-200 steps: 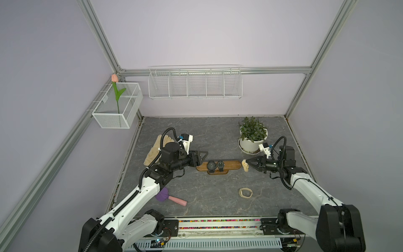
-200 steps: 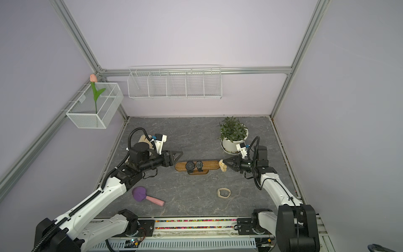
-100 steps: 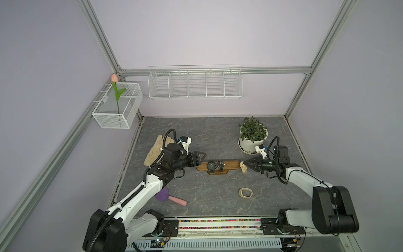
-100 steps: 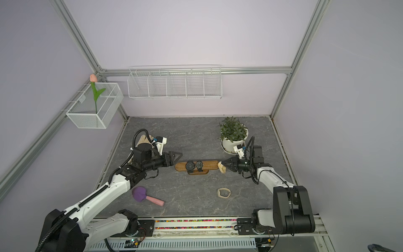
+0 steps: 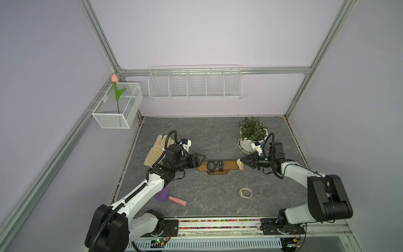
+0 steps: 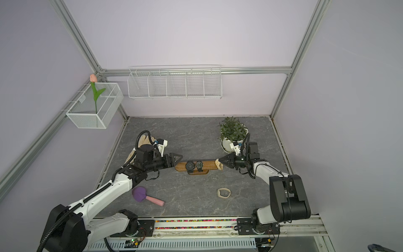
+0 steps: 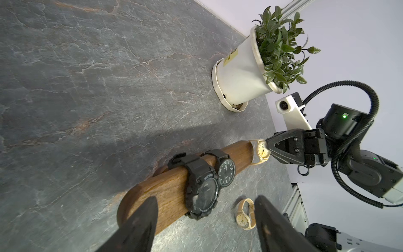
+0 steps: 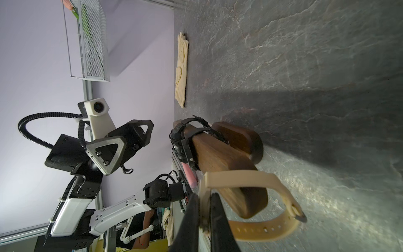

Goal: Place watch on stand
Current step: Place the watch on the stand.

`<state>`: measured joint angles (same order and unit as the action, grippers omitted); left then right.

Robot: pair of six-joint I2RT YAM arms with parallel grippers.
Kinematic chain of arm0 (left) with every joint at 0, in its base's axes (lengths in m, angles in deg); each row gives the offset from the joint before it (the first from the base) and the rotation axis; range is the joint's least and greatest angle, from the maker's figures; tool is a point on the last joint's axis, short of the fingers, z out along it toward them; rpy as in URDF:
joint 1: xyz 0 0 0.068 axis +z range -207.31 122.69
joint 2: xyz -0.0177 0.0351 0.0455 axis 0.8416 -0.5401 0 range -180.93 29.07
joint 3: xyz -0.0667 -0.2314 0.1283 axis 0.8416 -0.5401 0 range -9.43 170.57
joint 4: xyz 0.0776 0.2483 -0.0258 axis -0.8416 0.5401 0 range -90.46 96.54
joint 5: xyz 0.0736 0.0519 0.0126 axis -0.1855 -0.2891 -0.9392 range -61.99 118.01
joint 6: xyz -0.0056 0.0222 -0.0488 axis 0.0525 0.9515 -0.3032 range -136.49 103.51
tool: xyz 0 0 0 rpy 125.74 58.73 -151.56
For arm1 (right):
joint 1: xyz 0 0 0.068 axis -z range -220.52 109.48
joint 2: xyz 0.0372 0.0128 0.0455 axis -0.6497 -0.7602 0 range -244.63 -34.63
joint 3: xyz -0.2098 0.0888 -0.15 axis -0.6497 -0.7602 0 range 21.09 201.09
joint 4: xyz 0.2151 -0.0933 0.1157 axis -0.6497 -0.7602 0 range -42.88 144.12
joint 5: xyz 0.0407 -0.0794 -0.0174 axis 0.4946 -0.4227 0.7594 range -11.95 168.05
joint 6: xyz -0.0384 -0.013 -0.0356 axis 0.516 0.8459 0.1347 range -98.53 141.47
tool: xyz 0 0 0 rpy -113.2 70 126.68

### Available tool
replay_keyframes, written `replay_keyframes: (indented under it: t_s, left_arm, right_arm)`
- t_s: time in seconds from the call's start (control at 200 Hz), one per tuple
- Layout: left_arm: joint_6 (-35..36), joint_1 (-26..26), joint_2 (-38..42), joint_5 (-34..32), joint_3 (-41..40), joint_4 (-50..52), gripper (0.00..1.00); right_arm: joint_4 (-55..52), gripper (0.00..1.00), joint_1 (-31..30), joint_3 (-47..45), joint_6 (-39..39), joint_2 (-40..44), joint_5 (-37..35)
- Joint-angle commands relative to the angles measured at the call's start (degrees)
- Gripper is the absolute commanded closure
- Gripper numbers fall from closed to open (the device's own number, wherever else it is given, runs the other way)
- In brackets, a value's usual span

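The stand (image 5: 230, 164) is sitting mid-counter (image 5: 218, 135), well clear of every edge, with two black watches (image 5: 211, 165) riding its bar near the middle. The right tool (image 5: 241, 160) is pinching the watch (image 8: 239, 174) narrowly by its case at the bar's right end. In the right wrist view the beige strap loop appears to be just ringing the bar's rounded tip. The left tool (image 5: 199, 162) is standing wide at the opposite end, holding nothing; whether it is touching the wood I cannot tell.

The step in hand seems to be threading the loop onto the bar. Doing it well is likely meaning:
- keeping the loop square to the bar, so the buckle is not snagging on the rounded end;
- sliding straight along the bar toward the black watches, not downward, since the base is small and may be tipping easily;
- bracing the far end with the left tool against the push;
- letting go only once the strap is sitting fully on the wood.

A spare watch (image 5: 245, 192) is lying toward the front edge.
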<state>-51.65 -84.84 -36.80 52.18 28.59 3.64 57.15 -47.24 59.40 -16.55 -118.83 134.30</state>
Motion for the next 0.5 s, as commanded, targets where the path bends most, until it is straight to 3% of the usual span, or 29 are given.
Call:
replay_keyframes:
  t_s: [0.0, 0.495]
  left_arm:
    - [-0.40, 0.57, -0.87, -2.52, -0.78, 3.20, 0.28]
    - [-2.17, 0.63, -7.15, -0.26, -0.65, 6.41, 0.29]
  right_arm:
    - [1.63, 0.93, -1.13, 1.56, 1.55, -0.98, -0.75]
    - [0.86, 0.93, -2.77, 2.63, 3.03, -3.14, -1.71]
